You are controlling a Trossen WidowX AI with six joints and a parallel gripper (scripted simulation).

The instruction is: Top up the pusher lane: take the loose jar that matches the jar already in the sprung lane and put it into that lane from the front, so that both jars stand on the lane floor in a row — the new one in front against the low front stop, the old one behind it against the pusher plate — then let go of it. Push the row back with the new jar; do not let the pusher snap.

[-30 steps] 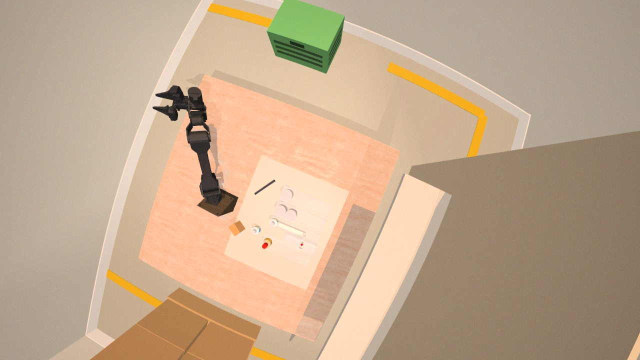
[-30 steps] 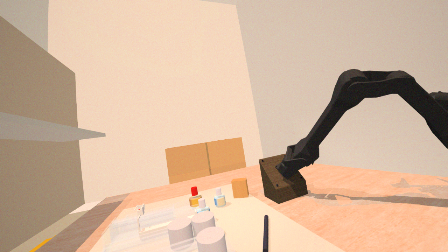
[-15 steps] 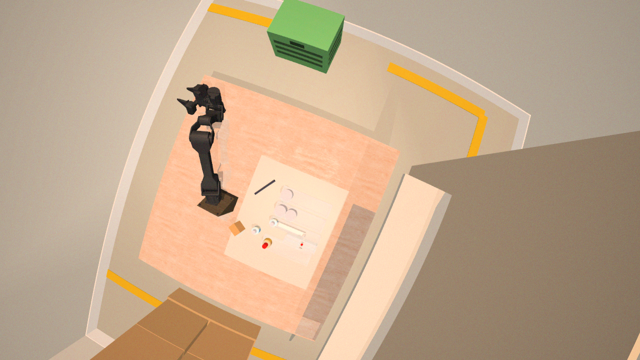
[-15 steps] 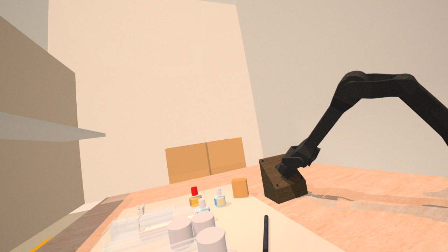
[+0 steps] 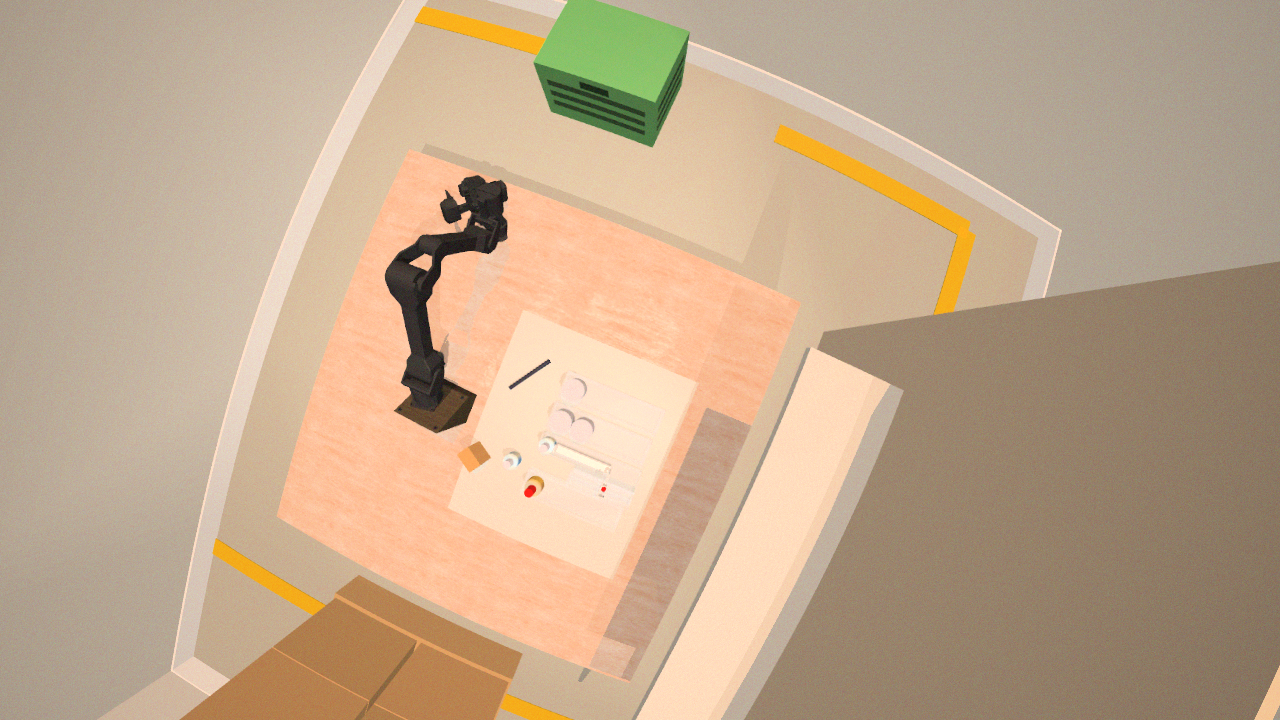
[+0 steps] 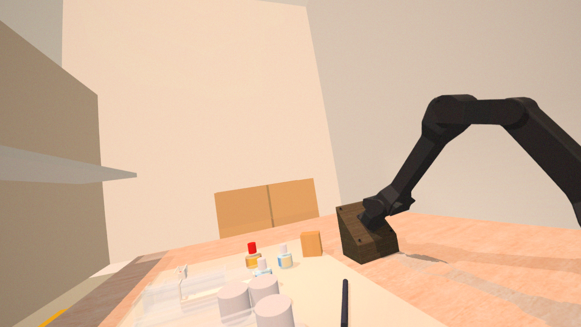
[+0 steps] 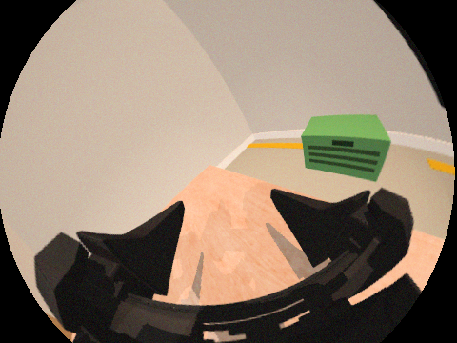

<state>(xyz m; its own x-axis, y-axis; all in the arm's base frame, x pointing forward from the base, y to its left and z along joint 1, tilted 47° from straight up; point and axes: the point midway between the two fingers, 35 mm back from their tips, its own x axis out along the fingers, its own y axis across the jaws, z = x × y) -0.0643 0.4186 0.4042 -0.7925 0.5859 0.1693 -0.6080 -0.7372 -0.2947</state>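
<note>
Top view: arm point(image 5: 418, 295) rises from a dark wedge base point(image 5: 435, 407) on the wooden table point(image 5: 375, 501) and bends toward the far table corner; gripper point(image 5: 453, 207) sits there, well apart from the cream mat point(image 5: 501, 528). On the mat: a dark rod point(image 5: 529, 374), three pale cylinders point(image 5: 572, 388) in clear lanes, a white-capped jar in the sprung lane point(image 5: 546, 444), a loose white-capped jar point(image 5: 511, 460) just in front of it, and a red-capped jar point(image 5: 533, 488). An orange block point(image 5: 474, 455) lies at the mat's edge.

Exterior view: both loose jars stand upright beside the lanes; gripper out of frame.

Wrist view: fingers spread wide apart with nothing between them, over bare table; a green crate point(image 7: 345, 148) stands beyond.
</note>
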